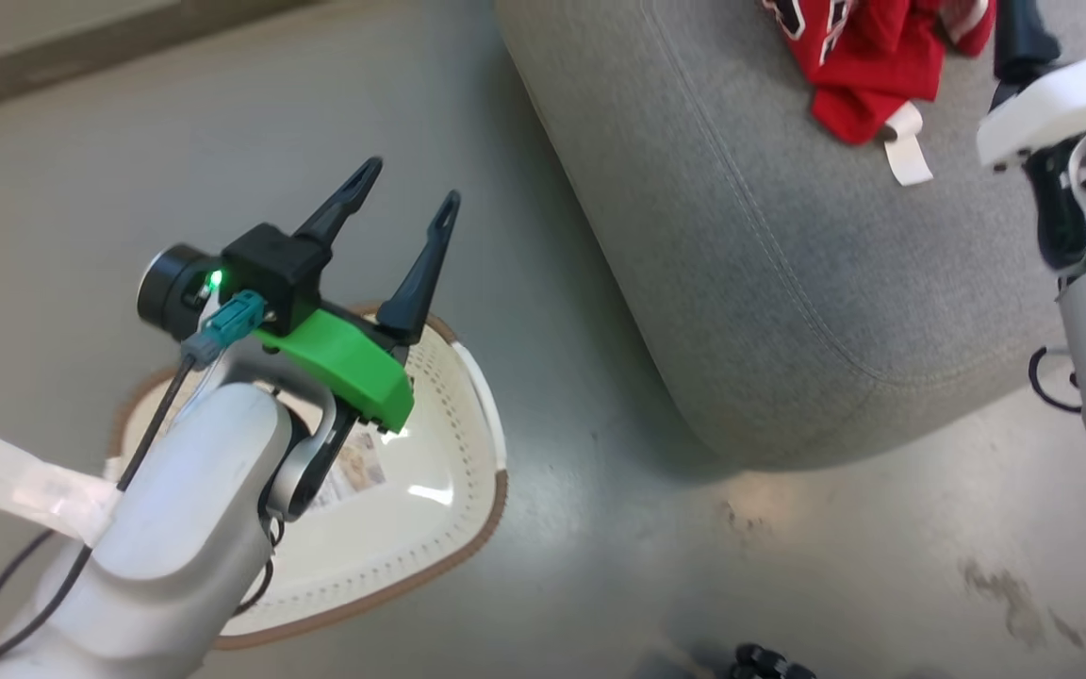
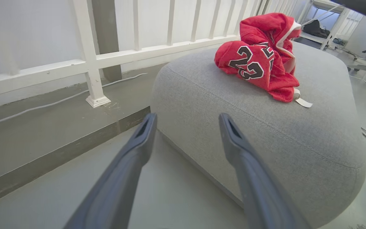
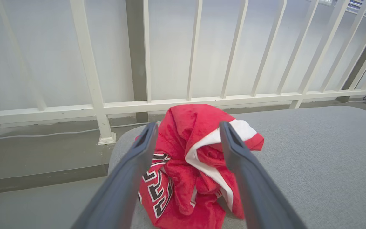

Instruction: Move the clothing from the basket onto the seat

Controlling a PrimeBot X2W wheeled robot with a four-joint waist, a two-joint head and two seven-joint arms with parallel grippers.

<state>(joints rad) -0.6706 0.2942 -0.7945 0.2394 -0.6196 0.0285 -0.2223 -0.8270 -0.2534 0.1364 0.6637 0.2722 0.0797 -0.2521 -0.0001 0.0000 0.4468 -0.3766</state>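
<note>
The left end effector [image 1: 408, 189], centre-left of the frame, is spread wide and empty; its arm hides much of the basket [image 1: 444, 453]. The right end effector [image 3: 187, 127], also wide and empty, points at the clothing [image 1: 868, 71], which lies crumpled on the seat [image 1: 769, 283] and is cut off at the top edge.

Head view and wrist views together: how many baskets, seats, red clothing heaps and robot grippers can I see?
basket: 1
seat: 1
red clothing heap: 1
grippers: 2, the left gripper and the right gripper
Total: 5
</note>
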